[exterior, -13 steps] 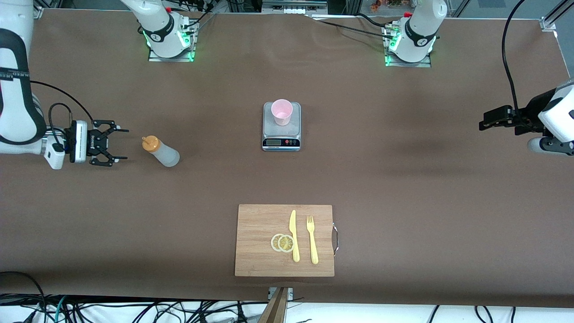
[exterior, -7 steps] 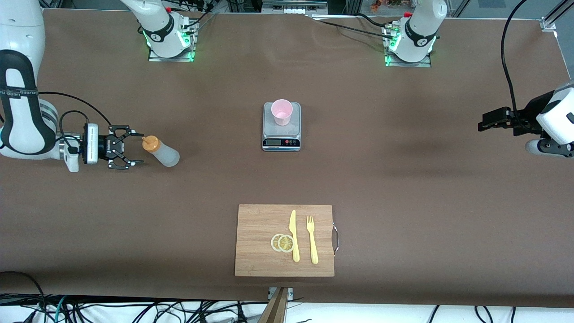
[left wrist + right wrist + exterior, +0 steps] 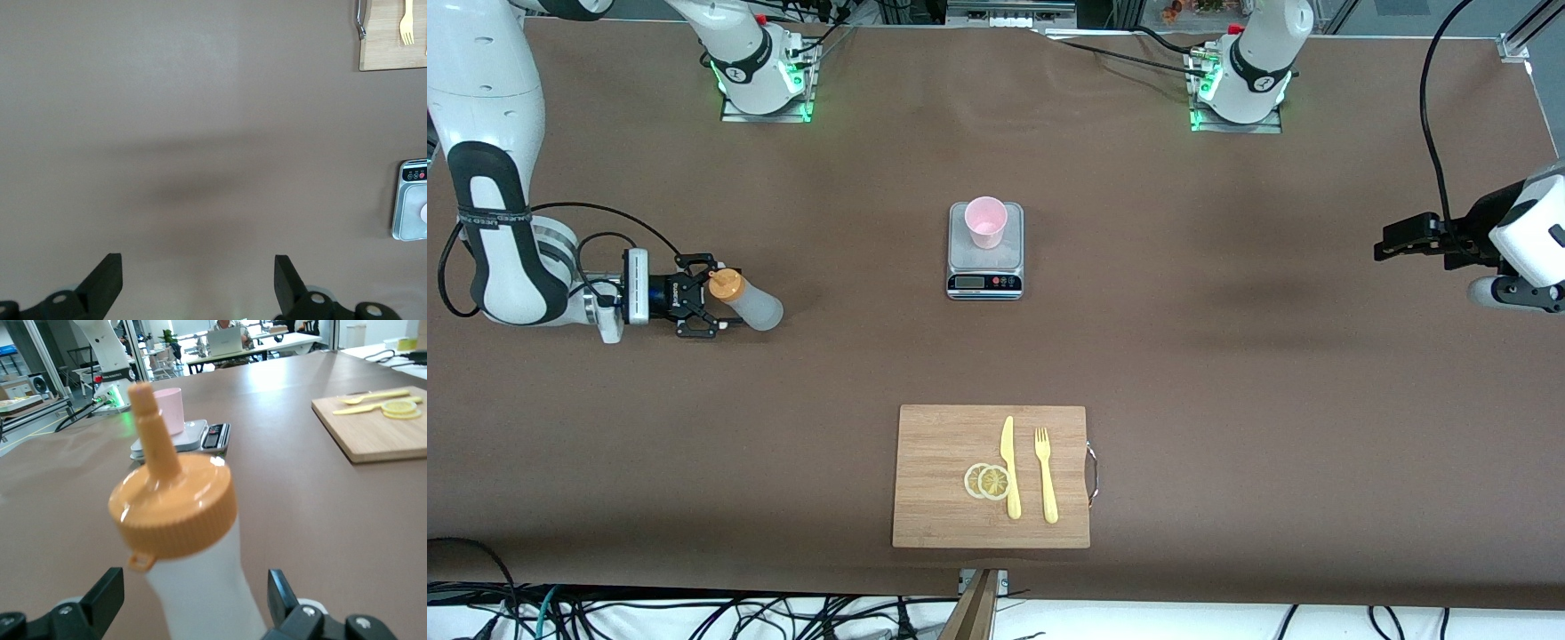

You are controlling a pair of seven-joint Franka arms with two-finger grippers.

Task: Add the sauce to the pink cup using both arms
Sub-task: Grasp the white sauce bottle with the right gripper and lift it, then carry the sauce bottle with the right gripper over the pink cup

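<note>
The sauce bottle [image 3: 751, 305], whitish with an orange cap, stands upright on the table toward the right arm's end. My right gripper [image 3: 716, 298] is open, level with the bottle's upper part, one finger on each side, with gaps showing. The right wrist view shows the bottle [image 3: 200, 587] close up between the fingers of my right gripper [image 3: 193, 587]. The pink cup [image 3: 986, 220] stands on a small scale [image 3: 984, 258] mid-table; it also shows in the right wrist view [image 3: 170, 410]. My left gripper [image 3: 1392, 242] waits open and empty over the table's left-arm end; in its wrist view my left gripper [image 3: 197, 267] is over bare table.
A wooden cutting board [image 3: 991, 476] with lemon slices [image 3: 987, 481], a yellow knife [image 3: 1009, 467] and a fork [image 3: 1046, 474] lies nearer the front camera than the scale. The left wrist view shows the scale [image 3: 413, 207] and the board's corner [image 3: 393, 40].
My right gripper has moved across the table toward the sauce bottle and now has its open fingers on either side of it. The left arm has barely moved.
</note>
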